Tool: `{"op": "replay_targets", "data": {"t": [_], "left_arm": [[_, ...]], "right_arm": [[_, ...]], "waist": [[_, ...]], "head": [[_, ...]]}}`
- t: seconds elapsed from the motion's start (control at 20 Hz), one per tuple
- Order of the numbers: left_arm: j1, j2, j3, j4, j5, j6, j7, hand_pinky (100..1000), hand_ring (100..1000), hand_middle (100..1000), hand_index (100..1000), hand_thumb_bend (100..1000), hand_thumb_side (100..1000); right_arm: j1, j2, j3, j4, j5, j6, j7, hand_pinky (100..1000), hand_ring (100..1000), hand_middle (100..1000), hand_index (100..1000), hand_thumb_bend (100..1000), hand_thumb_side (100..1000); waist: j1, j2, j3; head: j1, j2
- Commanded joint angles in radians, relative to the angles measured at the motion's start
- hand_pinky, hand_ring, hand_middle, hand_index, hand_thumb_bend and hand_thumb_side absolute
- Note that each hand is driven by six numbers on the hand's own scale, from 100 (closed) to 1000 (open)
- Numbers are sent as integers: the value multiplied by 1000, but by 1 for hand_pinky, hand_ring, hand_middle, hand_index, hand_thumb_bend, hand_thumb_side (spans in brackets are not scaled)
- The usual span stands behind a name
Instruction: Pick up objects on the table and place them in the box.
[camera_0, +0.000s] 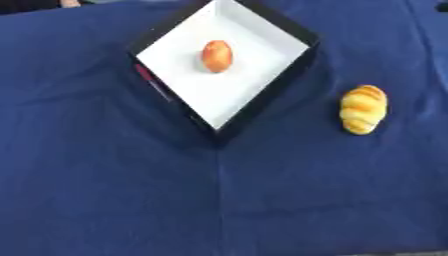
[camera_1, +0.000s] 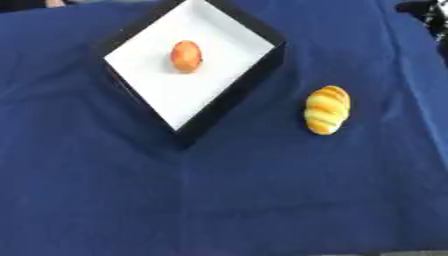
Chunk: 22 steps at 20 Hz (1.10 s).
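1. Blue cloth (camera_0: 105, 200) covers the whole bench; near edge empty, seam runs down the middle.
2. Right arm: only a dark part shows at the far right corner in the right eye view; hand state cannot tell.
3. Left hand not visible.
4. Yellow striped bread roll (camera_1: 327, 110) lies on the cloth toward the right edge, just beside the box, not touching.
5. Box (camera_0: 262, 97), black walls, white floor, sits at the far edge, turned corner-on.
6. Orange round fruit (camera_0: 217, 56) lies inside the box, mid-floor.
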Motion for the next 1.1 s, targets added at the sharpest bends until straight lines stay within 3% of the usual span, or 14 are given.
{"op": "replay_targets", "data": {"t": [0.05,0.25,0.6,0.8,0.95,1.1], "left_arm": [[-32,0,18,11,-15,-9,-2,630,545,469,411,532,100],[-58,-28,42,40,-31,3,12,620,541,465,411,510,100],[-110,-196,82,183,-143,16,20,627,547,467,405,563,100],[-98,-242,90,243,-215,42,55,621,545,469,412,516,100],[-94,-264,94,279,-267,64,94,628,550,472,421,550,100],[-88,-278,96,310,-315,93,140,628,551,473,431,517,100]], "right_arm": [[-15,-19,-6,-18,-5,2,-5,1000,783,753,868,100,587],[-30,-7,-6,-23,-13,3,-9,1000,782,753,868,100,586],[-47,5,-5,-28,-24,19,-28,1000,783,754,868,100,595],[-61,17,-3,-33,-29,32,-40,1000,784,756,868,100,599],[-71,28,-2,-38,-31,43,-46,1000,786,759,868,100,601],[-80,39,-2,-44,-30,52,-56,1000,787,760,868,100,600]], "waist": [[0,-42,1],[-5,-29,-24],[-7,-15,-48],[-9,-8,-64],[-10,-5,-78],[-9,-2,-91]], "head": [[2,-11],[21,-28],[32,-49],[47,-61],[60,-66],[71,-67]]}}
